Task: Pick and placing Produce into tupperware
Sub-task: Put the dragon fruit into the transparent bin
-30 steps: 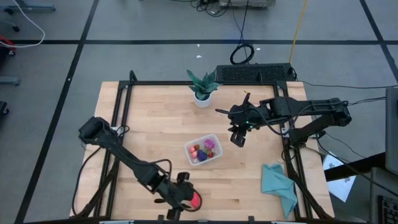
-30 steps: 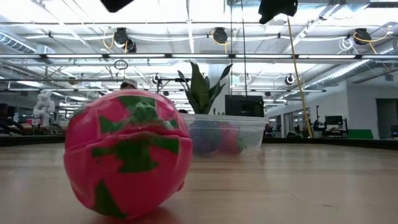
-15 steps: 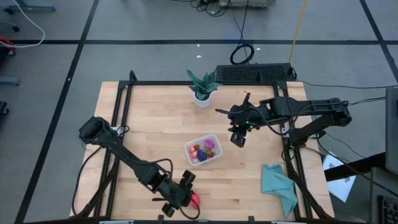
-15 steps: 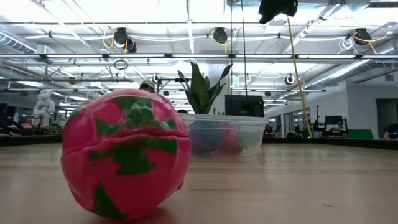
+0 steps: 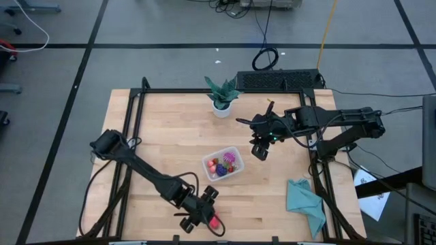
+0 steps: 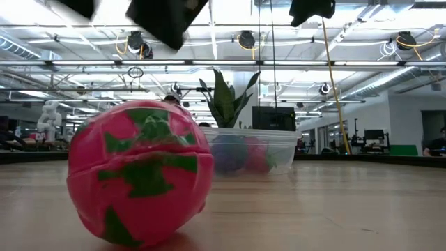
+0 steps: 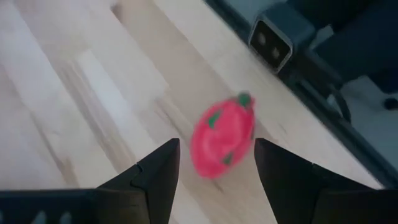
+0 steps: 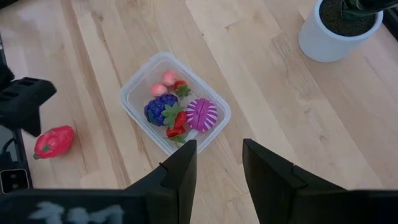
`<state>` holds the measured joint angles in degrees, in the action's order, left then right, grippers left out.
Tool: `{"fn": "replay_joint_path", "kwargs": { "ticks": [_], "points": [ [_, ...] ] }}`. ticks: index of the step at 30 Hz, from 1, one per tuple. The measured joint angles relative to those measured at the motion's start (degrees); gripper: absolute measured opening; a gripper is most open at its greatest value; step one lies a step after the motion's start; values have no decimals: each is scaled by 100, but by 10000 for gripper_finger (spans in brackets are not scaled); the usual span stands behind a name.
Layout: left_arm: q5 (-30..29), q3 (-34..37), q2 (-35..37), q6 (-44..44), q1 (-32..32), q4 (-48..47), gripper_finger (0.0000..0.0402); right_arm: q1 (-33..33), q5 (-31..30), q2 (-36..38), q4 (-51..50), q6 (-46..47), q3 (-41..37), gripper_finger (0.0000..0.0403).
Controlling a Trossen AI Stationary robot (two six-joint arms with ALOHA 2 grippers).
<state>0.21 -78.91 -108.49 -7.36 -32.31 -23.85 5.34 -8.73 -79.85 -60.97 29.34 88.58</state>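
1. The table (image 5: 170, 143) is a pale wooden top, and both arms work over it. Near its middle stands the tupperware (image 5: 223, 164), a clear rectangular container that already holds several pieces of produce.
2. In the right wrist view the container holds a purple berry (image 8: 160, 109), a purple-pink ribbed fruit (image 8: 201, 114), small pink pieces (image 8: 163, 83) and red bits with green leaves.
3. One piece is left outside: a red-pink fruit with green leaf marks (image 5: 214, 220). It lies on the bare wood at the table's near edge, well apart from the container.
4. The left gripper (image 7: 214, 165) hangs over that fruit. Its jaws are parted with nothing between them, and in the left wrist view the fruit shows in the gap beyond them.
5. The step in hand looks like the reach for this last loose fruit; it is not yet gripped.
6. The next move likely calls for lowering until the fingers straddle the fruit, then closing gently, since its round shape could roll toward the edge.
7. The right gripper (image 8: 214, 162) waits above the table, just beside the container on the right arm's side. Its jaws are slightly apart and empty.
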Motion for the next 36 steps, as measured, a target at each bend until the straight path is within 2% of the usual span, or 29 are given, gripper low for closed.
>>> {"fn": "replay_joint_path", "kwargs": {
  "ticks": [11, 25, 30, 36],
  "points": [
    [-22, 7, -117, 20, -110, 54, 218, 0, 4, -2, 120, 0, 2, 121],
    [-238, 6, -181, 16, -89, 255, 306, 0, 130, -2, 269, 0, 2, 121],
    [-248, 11, -589, -6, -61, 294, 312, 0, 179, -2, 336, 16, 2, 121],
    [-297, 9, -705, 12, -9, 327, 313, 0, 177, -2, 392, 20, 2, 121]
  ]
}}
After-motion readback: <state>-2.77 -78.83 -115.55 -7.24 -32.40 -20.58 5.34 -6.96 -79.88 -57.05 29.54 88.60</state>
